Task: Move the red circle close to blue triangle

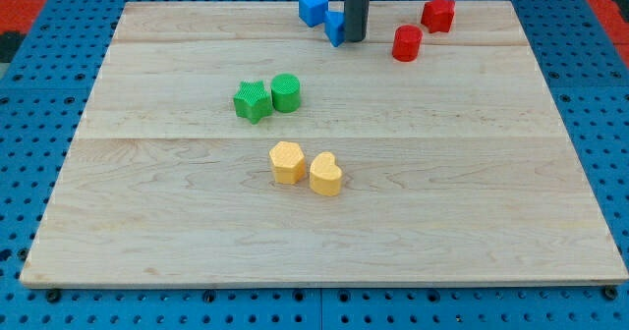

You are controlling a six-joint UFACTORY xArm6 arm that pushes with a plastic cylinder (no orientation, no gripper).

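The red circle (407, 43) is a short red cylinder near the view's top, right of centre. The blue triangle (335, 27) lies to its left, partly hidden behind my dark rod. My tip (354, 39) rests on the board right against the blue triangle's right side, about fifty pixels left of the red circle and apart from it. A blue cube-like block (314, 7) sits just up and left of the blue triangle.
A red star-shaped block (437, 15) lies up and right of the red circle. A green star (253, 101) and green circle (286, 92) sit together left of centre. A yellow hexagon (287, 162) and yellow heart (325, 174) sit at the middle. The wooden board (491, 222) lies on a blue pegboard.
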